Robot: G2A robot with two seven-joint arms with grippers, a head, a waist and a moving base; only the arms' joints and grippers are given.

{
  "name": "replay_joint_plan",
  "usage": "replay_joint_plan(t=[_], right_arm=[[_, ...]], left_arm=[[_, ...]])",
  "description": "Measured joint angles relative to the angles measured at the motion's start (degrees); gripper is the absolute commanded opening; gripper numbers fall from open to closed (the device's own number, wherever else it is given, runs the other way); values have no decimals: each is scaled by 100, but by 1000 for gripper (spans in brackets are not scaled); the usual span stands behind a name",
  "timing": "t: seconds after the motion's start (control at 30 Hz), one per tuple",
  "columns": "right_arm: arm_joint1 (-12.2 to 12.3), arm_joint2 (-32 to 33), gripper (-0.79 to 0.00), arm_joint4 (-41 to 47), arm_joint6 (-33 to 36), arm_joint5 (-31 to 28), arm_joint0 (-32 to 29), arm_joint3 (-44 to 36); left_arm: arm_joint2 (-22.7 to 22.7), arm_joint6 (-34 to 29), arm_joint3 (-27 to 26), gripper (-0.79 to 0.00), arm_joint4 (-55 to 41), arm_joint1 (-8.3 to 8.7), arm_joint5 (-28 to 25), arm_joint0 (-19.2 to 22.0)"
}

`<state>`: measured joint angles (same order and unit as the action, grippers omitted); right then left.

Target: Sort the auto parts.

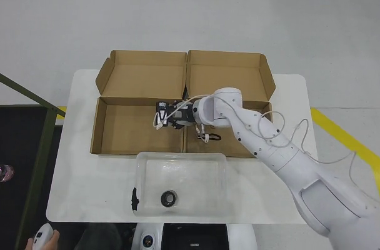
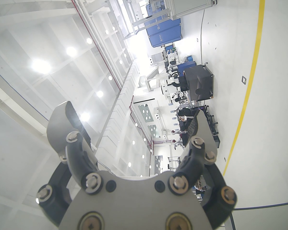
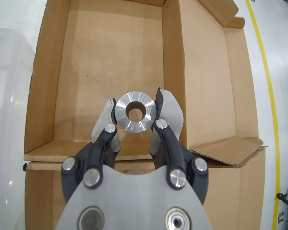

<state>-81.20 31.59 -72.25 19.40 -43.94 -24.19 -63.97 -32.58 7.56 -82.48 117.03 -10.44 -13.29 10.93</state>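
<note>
Ring (image 3: 122, 116), steel, gripped in the right claw (image 3: 136, 98), hangs over the floor of the box (image 3: 105, 48) beneath that claw. Left claw (image 2: 133, 113) stands spread wide, holding nothing, pointed at the ceiling (image 2: 38, 37).

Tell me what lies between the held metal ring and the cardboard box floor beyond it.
Nothing: in the right wrist view, the cardboard box floor beyond the metal ring is bare.
</note>
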Motion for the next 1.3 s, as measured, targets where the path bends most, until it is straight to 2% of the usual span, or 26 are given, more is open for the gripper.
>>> replay_joint_plan(t=[0.43, 0.8, 0.9, 0.93, 0.97, 1.0, 1.3], right_arm=[[-427, -408, -779, -69, 44, 24, 270, 774], [-697, -585, -674, -236, 113, 57, 391, 1228], [-755, -612, -585, -282, 114, 58, 400, 1338], [-776, -620, -585, -303, 111, 57, 403, 1376], [-791, -625, -526, -317, 108, 57, 405, 1404], [-805, -628, -514, -331, 105, 58, 406, 1431], [-887, -599, -468, -518, 71, 28, 438, 1530]], left_arm=[[0, 0, 0, 0, 0, 0, 0, 0], [0, 0, 0, 0, 0, 0, 0, 0], [0, 0, 0, 0, 0, 0, 0, 0], [0, 0, 0, 0, 0, 0, 0, 0], [0, 0, 0, 0, 0, 0, 0, 0], [0, 0, 0, 0, 0, 0, 0, 0], [0, 0, 0, 0, 0, 0, 0, 0]])
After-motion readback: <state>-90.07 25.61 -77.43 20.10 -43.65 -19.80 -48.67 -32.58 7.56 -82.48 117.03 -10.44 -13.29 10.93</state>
